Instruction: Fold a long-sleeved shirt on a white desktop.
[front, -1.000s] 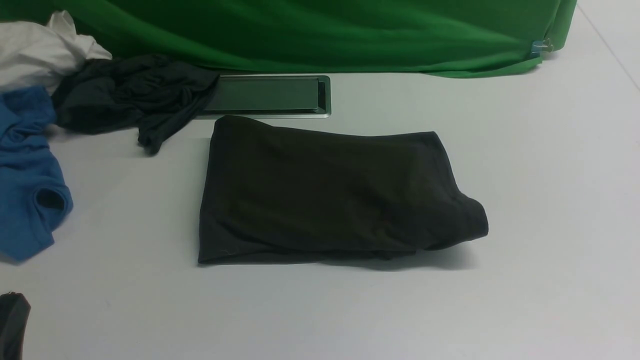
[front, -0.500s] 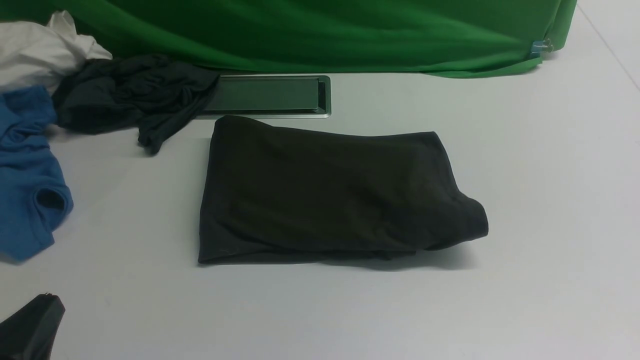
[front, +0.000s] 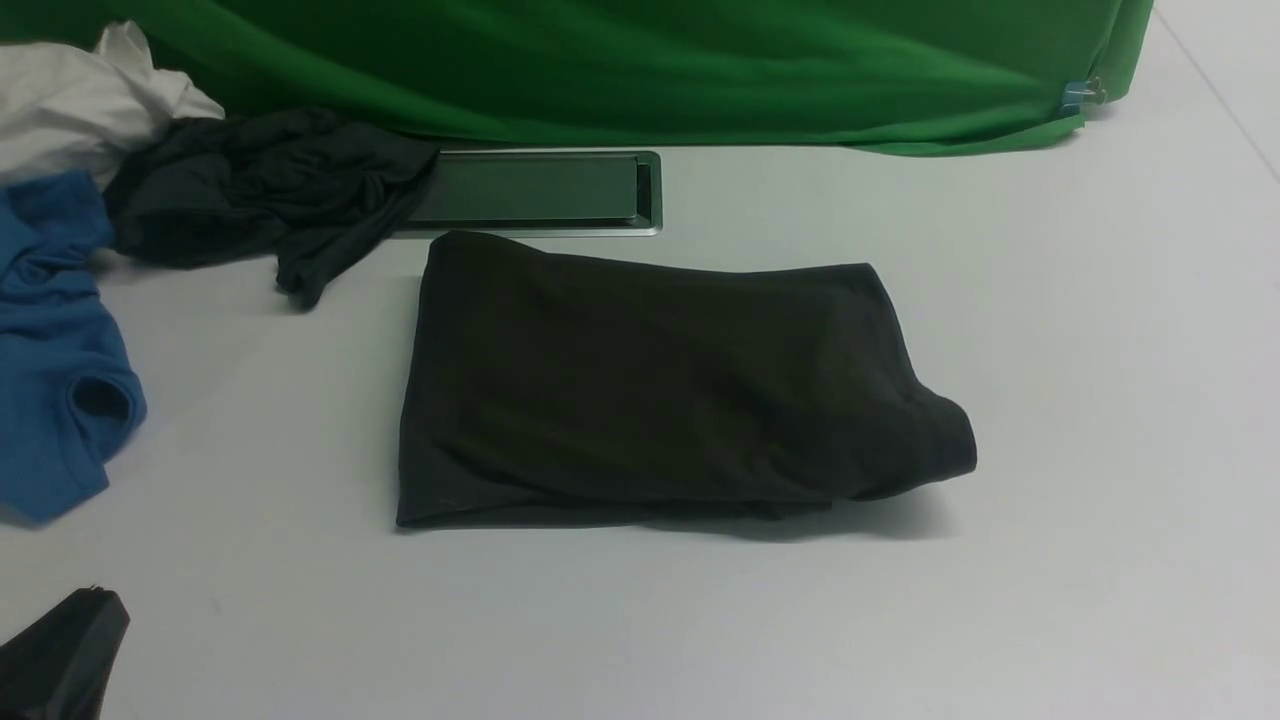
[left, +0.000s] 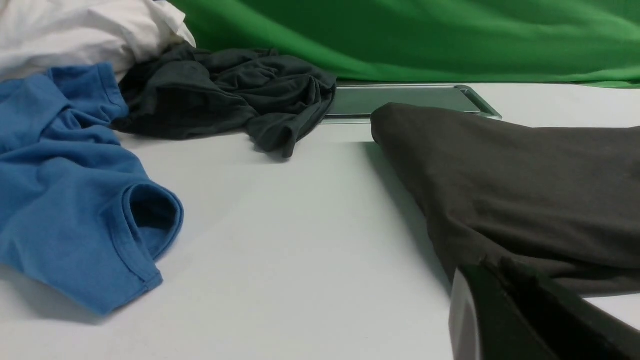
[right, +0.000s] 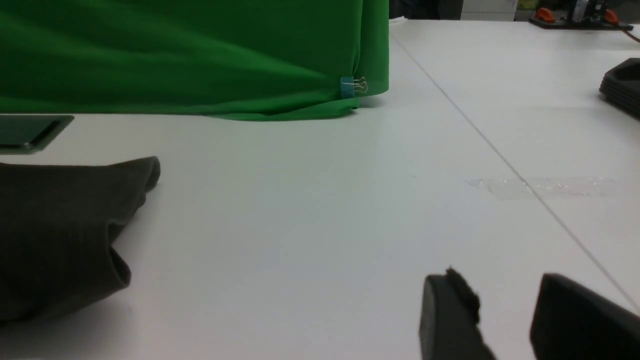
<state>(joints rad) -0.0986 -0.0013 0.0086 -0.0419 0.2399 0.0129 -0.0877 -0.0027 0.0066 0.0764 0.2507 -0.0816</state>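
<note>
light: bright, even | shadows: soft, faint | focus: sharp

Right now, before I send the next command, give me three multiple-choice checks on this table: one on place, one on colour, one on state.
1. The grey hatch lies where, relative to the long-sleeved shirt?
A. just beyond its far edge
B. on top of it
C. to its right
2. The backdrop cloth is:
A. red
B. green
C. yellow
3. The long-sleeved shirt is:
A. spread flat, sleeves out
B. hanging from a gripper
C. folded into a compact rectangle

Key: 1 A, the hatch sits between shirt and backdrop. 2 B, plainly green. 3 C, it lies folded on the white desktop, nothing gripping it.
</note>
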